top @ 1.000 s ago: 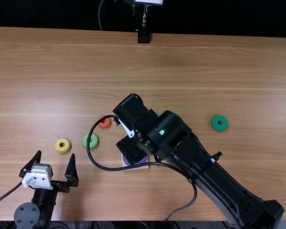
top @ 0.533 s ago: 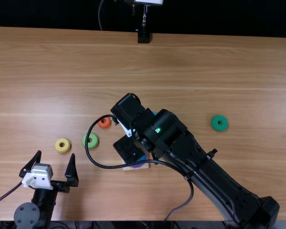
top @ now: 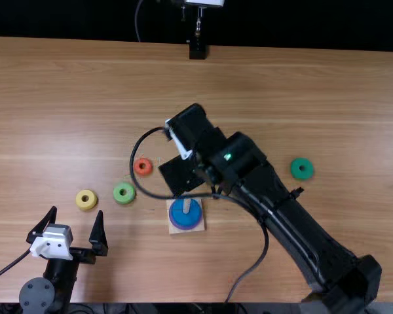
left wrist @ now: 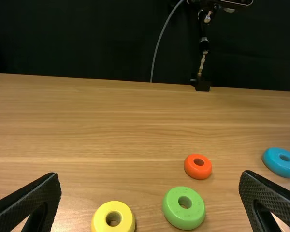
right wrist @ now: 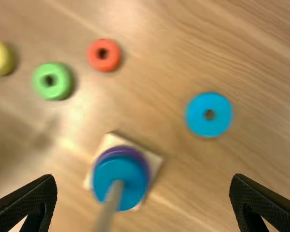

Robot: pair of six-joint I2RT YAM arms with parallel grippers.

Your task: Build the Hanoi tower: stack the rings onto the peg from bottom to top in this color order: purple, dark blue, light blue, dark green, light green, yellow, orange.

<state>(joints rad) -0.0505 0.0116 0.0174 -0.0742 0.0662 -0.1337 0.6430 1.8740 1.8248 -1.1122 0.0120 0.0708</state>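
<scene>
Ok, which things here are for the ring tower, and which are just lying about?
For the tower:
peg
base
purple ring
dark blue ring
light blue ring
dark green ring
light green ring
yellow ring
orange ring

Just around:
black mount, far edge
thin cable, beyond the table

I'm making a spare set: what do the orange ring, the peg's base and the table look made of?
Orange ring: painted wood or plastic; smooth, even colour and faint shine fit both. Base: probably unpainted wood, matte, going by its pale colour. Table: wood or wood-look laminate, satin, with long grain streaks.
</scene>
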